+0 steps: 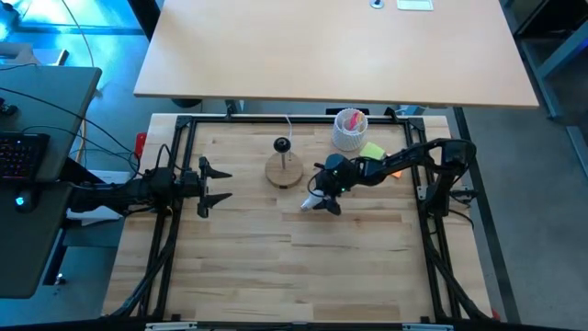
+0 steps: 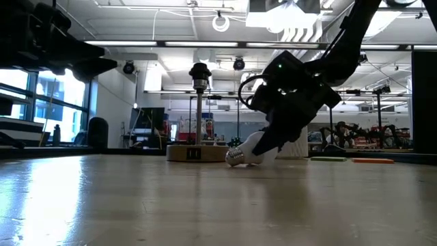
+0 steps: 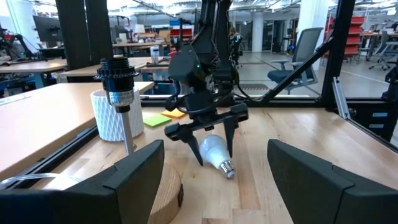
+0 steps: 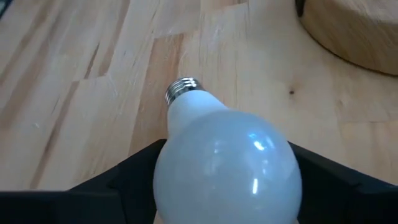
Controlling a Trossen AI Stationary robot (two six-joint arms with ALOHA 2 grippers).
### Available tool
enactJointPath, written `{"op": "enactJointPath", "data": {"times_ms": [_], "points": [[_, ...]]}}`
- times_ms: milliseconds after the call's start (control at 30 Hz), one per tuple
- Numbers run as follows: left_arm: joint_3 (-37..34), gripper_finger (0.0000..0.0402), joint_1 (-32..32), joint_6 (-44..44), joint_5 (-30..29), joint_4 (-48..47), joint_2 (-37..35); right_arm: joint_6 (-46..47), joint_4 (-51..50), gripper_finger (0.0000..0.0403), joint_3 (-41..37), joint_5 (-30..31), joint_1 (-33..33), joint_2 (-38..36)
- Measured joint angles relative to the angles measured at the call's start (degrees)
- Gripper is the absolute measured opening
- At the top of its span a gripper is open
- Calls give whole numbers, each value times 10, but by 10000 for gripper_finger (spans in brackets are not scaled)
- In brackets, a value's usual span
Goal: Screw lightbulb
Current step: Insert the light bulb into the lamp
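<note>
I see the right gripper (image 3: pixel 214 140) fingers straddling the lightbulb (image 3: pixel 212 151), contact unclear; left gripper (image 1: pixel 213 184) fingers spread.

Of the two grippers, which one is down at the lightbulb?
The right gripper: its fingers straddle the lightbulb lying on the table. The left gripper waits open at the table's left edge, holding nothing.

Wood, frosted glass and ribbed metal

We see a pale, smooth plank table (image 4: pixel 74 93), a matt white lightbulb (image 4: pixel 227 165) with a shiny threaded metal base, a light-grained wooden disc (image 4: pixel 354 31), and matt black plastic-looking fingers (image 3: pixel 140 177).
</note>
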Motion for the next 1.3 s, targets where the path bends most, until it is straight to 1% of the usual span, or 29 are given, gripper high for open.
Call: {"op": "enactJointPath", "data": {"times_ms": [100, 167, 367, 433, 533, 700, 800, 967, 1067, 1133, 1200, 1300], "points": [[0, 280, 0, 0, 0, 0, 0, 26, -16, 269, 10, 6, 2, -15], [0, 280, 0, 0, 0, 0, 0, 33, -44, 266, 22, 35, 8, -40], [0, 280, 0, 0, 0, 0, 0, 14, -200, 264, 87, 174, 42, -126], [0, 280, 0, 0, 0, 0, 0, 15, -264, 263, 120, 220, 52, -147], [0, 280, 0, 0, 0, 0, 0, 30, -372, 262, 184, 291, 69, -160], [0, 280, 0, 0, 0, 0, 0, 57, -536, 262, 310, 400, 117, -151], [0, 280, 0, 0, 0, 0, 0, 84, -610, 262, 381, 440, 149, -137], [0, 280, 0, 0, 0, 0, 0, 157, -721, 262, 496, 503, 197, -107], [0, 280, 0, 0, 0, 0, 0, 212, -780, 261, 563, 527, 220, -82], [0, 280, 0, 0, 0, 0, 0, 239, -809, 261, 602, 532, 233, -65], [0, 280, 0, 0, 0, 0, 0, 245, -836, 261, 635, 530, 247, -46], [0, 280, 0, 0, 0, 0, 0, 217, -868, 261, 675, 520, 261, -25]]}}
